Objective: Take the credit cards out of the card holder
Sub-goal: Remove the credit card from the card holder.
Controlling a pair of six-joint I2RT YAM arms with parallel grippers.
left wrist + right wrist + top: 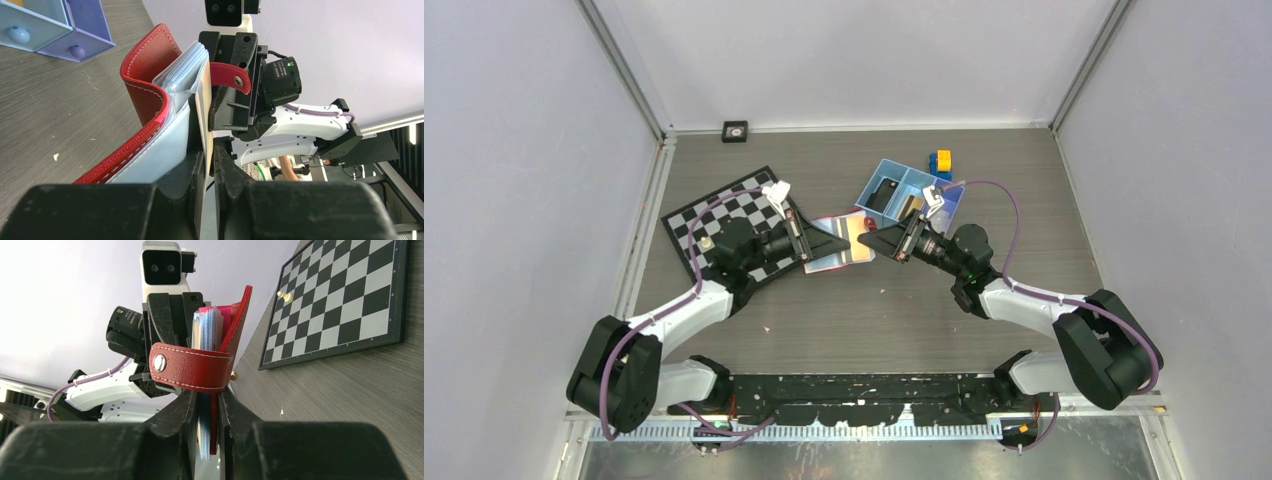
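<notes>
The red card holder (836,258) hangs open above the table between my two grippers. My left gripper (844,241) comes from the left and is shut on the edge of an orange-gold credit card (204,107) that still sits in the holder's clear sleeves. In the left wrist view the red cover (146,70) and pale blue lining (155,155) lie left of the card. My right gripper (866,240) is shut on the holder's opposite edge, red cover (239,325) and blue sleeves together. The snap tab (190,367) lies across the front of its jaws. Other cards are visible in the sleeves.
A chessboard (724,225) lies at the left, under my left arm, with a pale pawn (284,295) on it. A blue three-compartment tray (909,190) stands behind my right gripper, with a yellow and blue block (942,160) beyond it. A small black square (735,131) sits at the back wall.
</notes>
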